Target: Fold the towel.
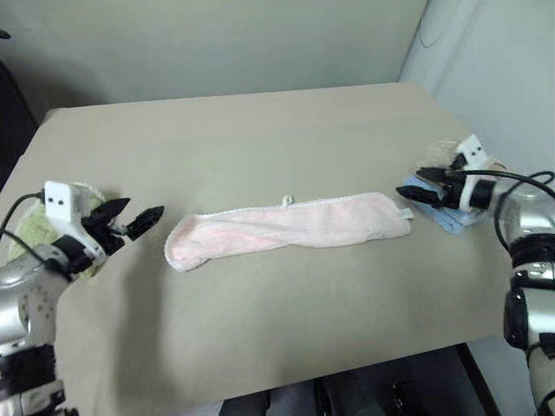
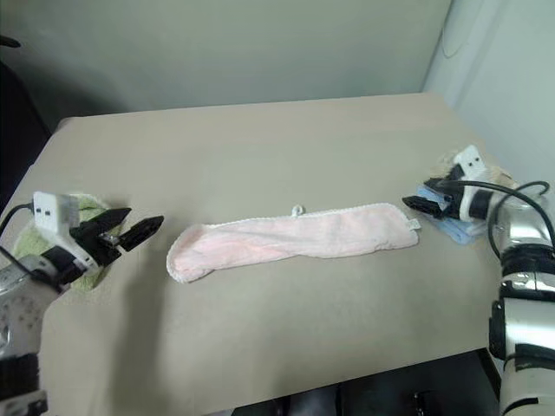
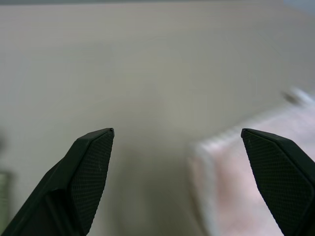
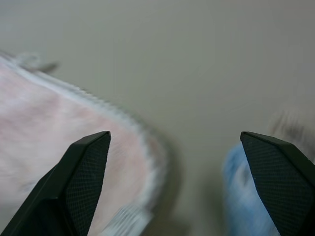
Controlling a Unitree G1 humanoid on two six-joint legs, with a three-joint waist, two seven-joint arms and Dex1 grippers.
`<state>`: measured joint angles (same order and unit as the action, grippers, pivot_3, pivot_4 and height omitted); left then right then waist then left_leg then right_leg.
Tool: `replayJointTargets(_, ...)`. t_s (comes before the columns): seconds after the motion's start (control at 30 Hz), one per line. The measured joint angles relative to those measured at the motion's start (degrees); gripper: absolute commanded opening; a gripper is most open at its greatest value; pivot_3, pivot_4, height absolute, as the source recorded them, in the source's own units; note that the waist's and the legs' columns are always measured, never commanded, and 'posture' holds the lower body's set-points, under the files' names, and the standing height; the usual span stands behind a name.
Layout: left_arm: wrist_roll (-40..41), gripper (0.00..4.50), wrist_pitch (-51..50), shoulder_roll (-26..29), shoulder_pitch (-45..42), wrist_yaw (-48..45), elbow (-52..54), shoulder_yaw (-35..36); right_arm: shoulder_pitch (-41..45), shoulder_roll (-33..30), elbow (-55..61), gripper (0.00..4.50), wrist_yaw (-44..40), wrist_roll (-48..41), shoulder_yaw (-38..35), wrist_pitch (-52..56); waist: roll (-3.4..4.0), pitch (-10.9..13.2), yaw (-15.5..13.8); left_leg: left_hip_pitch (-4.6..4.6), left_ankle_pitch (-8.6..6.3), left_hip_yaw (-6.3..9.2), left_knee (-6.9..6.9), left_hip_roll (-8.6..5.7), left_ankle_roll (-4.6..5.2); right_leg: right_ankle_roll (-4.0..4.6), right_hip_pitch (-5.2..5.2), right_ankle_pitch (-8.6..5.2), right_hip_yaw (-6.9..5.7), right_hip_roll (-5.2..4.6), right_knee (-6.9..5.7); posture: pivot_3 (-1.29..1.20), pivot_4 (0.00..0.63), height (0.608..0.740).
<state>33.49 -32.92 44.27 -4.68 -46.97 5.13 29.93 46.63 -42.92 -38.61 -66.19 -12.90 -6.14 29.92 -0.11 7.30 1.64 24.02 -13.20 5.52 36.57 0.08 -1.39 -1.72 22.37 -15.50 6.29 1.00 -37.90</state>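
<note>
The pale pink towel (image 1: 290,229) lies on the table as a long narrow strip, running left to right, with white stitched edging and a small loop tag (image 1: 287,200) at its far edge. My left gripper (image 1: 132,219) hovers open just off the strip's left end, nothing between its fingers. Off the right end, my right gripper (image 1: 416,184) is open and holds nothing. In the left wrist view the towel's end (image 3: 231,187) lies ahead between the spread fingers (image 3: 91,162). The right wrist view has the towel's edged corner (image 4: 59,132) beside one finger.
A lime-green towel (image 1: 30,227) lies under my left arm near the table's left edge. A light blue cloth (image 1: 451,217) and a beige one sit under my right gripper at the right edge. The tan table (image 1: 260,130) has wide bare room behind and in front of the towel.
</note>
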Motion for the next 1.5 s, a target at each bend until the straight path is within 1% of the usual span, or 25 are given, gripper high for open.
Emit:
replayJointTargets(0.07, -0.63, 4.5, 2.01, 2.2, 5.09, -4.15, 2.4, -0.66, -3.82, -0.42, 4.87, 4.47, -0.09, -2.91, -0.34, 9.46, 0.0, 0.0, 0.02, -0.06, 0.05, 0.01, 0.02, 0.02, -0.07, 0.02, 0.01, -0.01, 0.01, 0.03, -0.12, 0.0, 0.15, 0.74)
replayJointTargets(0.13, -1.61, 4.5, 4.9, 4.42, 8.82, -8.59, 4.51, -1.03, -5.74, -0.43, 8.53, 4.47, 1.28, -5.7, -1.53, 18.49, 0.0, 0.0, 0.01, -0.12, 0.16, 0.02, 0.05, 0.02, -0.07, 0.03, 0.01, 0.0, 0.04, 0.04, -0.28, 0.0, 0.15, 0.74)
replayJointTargets(0.23, -2.64, 4.5, 8.45, 6.66, 9.75, -12.65, 6.27, -1.72, -6.16, 0.2, 12.45, 4.47, 4.78, -9.14, -4.43, 27.05, 0.0, 0.0, 0.01, -0.28, 0.17, 0.02, 0.1, 0.01, 0.12, 0.07, -0.13, 0.08, 0.05, 0.03, -0.35, 0.0, 0.15, 0.74)
replayJointTargets(0.27, -3.81, 4.5, 9.91, 7.59, 9.83, -13.33, 6.26, -2.18, -6.19, 0.71, 13.5, 4.47, 6.22, -10.24, -5.3, 29.55, 0.0, 0.0, 0.02, -0.39, -0.05, 0.02, 0.11, 0.01, 0.5, 0.07, -0.24, 0.09, 0.05, 0.03, -0.35, 0.0, 0.15, 0.74)
replayJointTargets(0.33, -6.01, 4.5, 12.68, 8.72, 9.96, -14.4, 6.23, -3.63, -6.3, 2.14, 14.26, 4.47, 9.76, -11.82, -7.34, 34.09, 0.0, -0.01, -0.06, -0.44, -0.19, 0.03, 0.18, 0.0, 0.73, 0.07, -0.32, 0.09, 0.05, 0.02, -0.34, 0.0, 0.15, 0.74)
replayJointTargets(0.47, -7.81, 4.5, 15.03, 8.2, 9.81, -14.57, 6.25, -6.11, -7.25, 4.64, 14.26, 4.47, 16.77, -13.42, -11.31, 41.85, 0.0, -0.01, -0.3, -0.37, -0.21, 0.03, 0.18, -0.02, 0.64, 0.05, -0.25, 0.08, 0.01, -0.01, -0.27, 0.0, 0.15, 0.74)
replayJointTargets(0.53, -8.34, 4.5, 15.74, 7.43, 9.47, -13.81, 6.35, -6.74, -7.81, 5.41, 14.36, 4.47, 19.44, -14.57, -14.24, 45.32, 0.0, -0.01, -0.33, -0.3, -0.08, 0.02, 0.15, -0.02, 0.36, 0.03, -0.18, 0.07, 0.01, -0.01, -0.25, 0.0, 0.15, 0.74)
replayJointTargets(0.63, -8.91, 4.5, 16.49, 6.32, 9.35, -12.73, 7.36, -8.29, -8.21, 6.77, 15.59, 4.47, 23.3, -16.2, -18.99, 49.55, 0.0, -0.01, -0.21, -0.3, -0.08, 0.03, 0.07, -0.01, 0.33, 0.03, -0.18, 0.06, 0.01, 0.01, -0.2, 0.0, 0.15, 0.74)
replayJointTargets(0.7, -8.89, 4.5, 16.51, 5.86, 9.39, -12.57, 8.15, -8.97, -8.38, 7.83, 16.26, 4.47, 25.78, -16.79, -21.76, 51.34, 0.0, -0.01, -0.16, -0.3, -0.12, 0.03, 0.08, -0.01, 0.42, 0.03, -0.17, 0.06, 0.01, 0.01, -0.21, 0.0, 0.15, 0.74)
replayJointTargets(0.8, -8.65, 4.5, 16.49, 5.2, 9.29, -12.19, 8.49, -9.29, -8.51, 8.92, 17.2, 4.47, 28.63, -17.43, -24.47, 53.35, 0.0, -0.01, -0.21, -0.31, -0.37, 0.03, 0.13, -0.01, 0.83, 0.03, -0.19, 0.06, 0.0, 0.01, -0.23, 0.0, 0.15, 0.74)
replayJointTargets(0.93, -8.27, 4.5, 16.21, 4.27, 8.44, -11.28, 8.53, -10.02, -9.04, 11.01, 19.21, 4.47, 30.99, -18.68, -26.98, 55.71, -0.02, -0.03, -0.12, -0.31, -0.38, 0.05, 0.22, -0.01, 0.85, 0.02, -0.2, 0.06, -0.02, 0.02, -0.24, 0.0, 0.15, 0.74)
replayJointTargets(1.07, -7.99, 4.5, 16.09, 3.98, 7.54, -10.59, 8.73, -10.6, -8.77, 13.45, 20.0, 4.47, 32.6, -19.54, -27.94, 56.42, -0.03, -0.04, 0.18, -0.31, -0.38, 0.05, 0.26, 0.0, 0.85, 0.01, -0.19, 0.06, -0.02, 0.04, -0.27, 0.0, 0.15, 0.74)
replayJointTargets(1.17, -7.74, 4.5, 15.84, 3.77, 6.81, -10.09, 8.73, -10.88, -7.94, 15.69, 19.99, 4.47, 34.16, -19.61, -28.73, 56.46, -0.1, -0.08, 0.79, -0.33, -0.38, 0.06, 0.27, 0.01, 0.86, 0.01, -0.19, 0.06, -0.01, 0.06, -0.29, 0.0, 0.15, 0.74)
replayJointTargets(1.3, -7.67, 4.5, 15.36, 3.14, 5.93, -9.14, 9.02, -11.81, -5.11, 19.48, 17.29, 4.47, 38.33, -19.27, -29.78, 53.28, -0.22, -0.16, 1.75, -0.48, -0.4, 0.05, 0.31, 0.0, 0.89, 0.01, -0.27, 0.07, 0.08, 0.08, -0.31, 0.0, 0.15, 0.74)
replayJointTargets(1.4, -7.65, 4.5, 15.3, 2.61, 5.96, -8.76, 9.47, -12.14, -4.42, 20.2, 15.43, 4.47, 40.02, -19.29, -30.48, 51.76, -0.35, -0.23, 1.83, -0.67, -0.44, 0.06, 0.38, 0.01, 0.95, 0.0, -0.49, 0.08, 0.08, 0.07, -0.3, 0.0, 0.15, 0.74)
replayJointTargets(1.43, -7.63, 4.5, 15.3, 2.59, 6.04, -8.62, 9.48, -12.12, -4.3, 20.35, 14.91, 4.09, 40.69, -19.33, -30.64, 51.35, -0.37, -0.25, 1.8, -0.8, -0.46, 0.05, 0.39, 0.0, 0.98, -0.01, -0.58, 0.09, 0.08, 0.06, -0.26, 0.0, 0.15, 0.74)
replayJointTargets(1.5, -7.6, 4.5, 15.29, 2.4, 6.34, -8.44, 9.64, -12.03, -4.3, 20.84, 14.09, 3.52, 42.16, -19.33, -31.11, 50.26, -0.38, -0.25, 1.76, -1.08, -0.51, 0.05, 0.4, -0.01, 1.07, -0.01, -0.76, 0.09, 0.09, 0.05, -0.14, 0.0, 0.15, 0.74)
